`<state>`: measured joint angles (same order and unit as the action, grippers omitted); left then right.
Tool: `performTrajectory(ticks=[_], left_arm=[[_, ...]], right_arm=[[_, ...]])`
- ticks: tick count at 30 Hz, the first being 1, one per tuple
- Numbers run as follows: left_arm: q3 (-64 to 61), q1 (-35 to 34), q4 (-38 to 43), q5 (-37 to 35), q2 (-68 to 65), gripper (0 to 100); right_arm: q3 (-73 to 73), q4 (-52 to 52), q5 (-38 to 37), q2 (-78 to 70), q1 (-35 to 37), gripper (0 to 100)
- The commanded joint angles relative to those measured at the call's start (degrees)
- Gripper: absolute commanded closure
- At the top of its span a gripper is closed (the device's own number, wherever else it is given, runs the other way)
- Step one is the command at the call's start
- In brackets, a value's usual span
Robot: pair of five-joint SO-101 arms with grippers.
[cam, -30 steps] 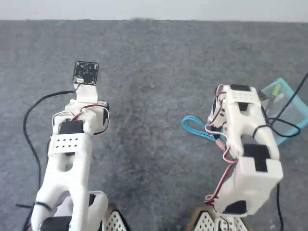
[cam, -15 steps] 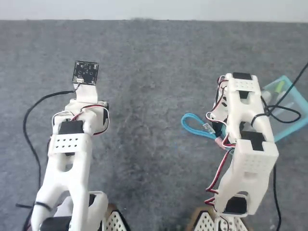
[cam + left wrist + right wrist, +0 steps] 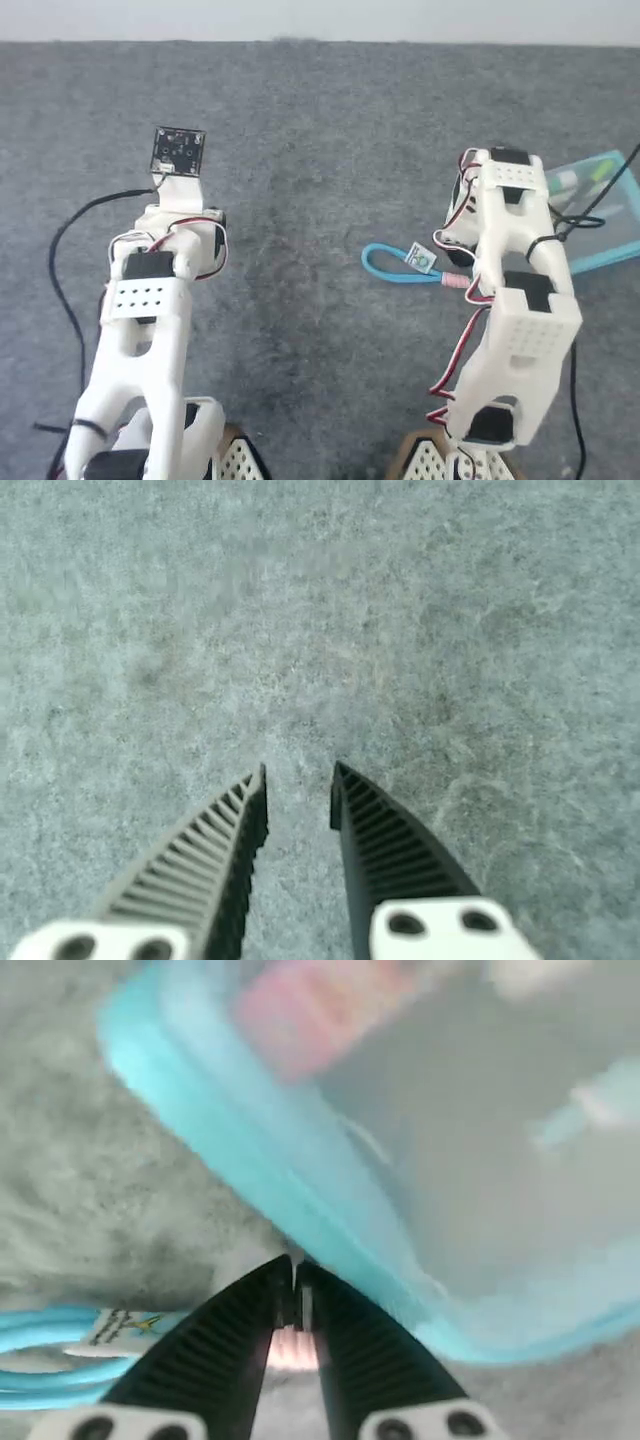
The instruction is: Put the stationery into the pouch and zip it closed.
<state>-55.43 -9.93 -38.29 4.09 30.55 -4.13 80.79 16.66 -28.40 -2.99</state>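
Grey carpet (image 3: 320,120) forms the work surface. Well left of the pouch (image 3: 605,215), the left gripper (image 3: 297,780) hangs over bare carpet, its jaws slightly apart and holding nothing. A blue cord loop (image 3: 385,265) with a small tag (image 3: 421,257) lies just left of the pouch. The right gripper (image 3: 296,1272) is shut at the pink end of the blue cord, by the pouch's teal edge. Stationery (image 3: 585,180) lies inside the pouch.

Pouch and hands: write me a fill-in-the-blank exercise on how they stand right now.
1. The left hand hangs ___ over grey carpet.
2. The right hand is ___ on a pinkish tab at the pouch.
3. The strap loop on the carpet is ___ in colour.
Missing words: open; shut; blue.
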Motion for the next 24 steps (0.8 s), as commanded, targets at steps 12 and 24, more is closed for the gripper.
performTrajectory(ticks=[12,24], left_arm=[[-0.31,-0.26,1.67,-0.79,2.2,90],[-0.31,-0.26,1.67,-0.79,2.2,90]], right_arm=[[20.13,-8.66,8.53,23.87,7.69,90.7],[20.13,-9.8,19.34,16.48,4.0,74.6]])
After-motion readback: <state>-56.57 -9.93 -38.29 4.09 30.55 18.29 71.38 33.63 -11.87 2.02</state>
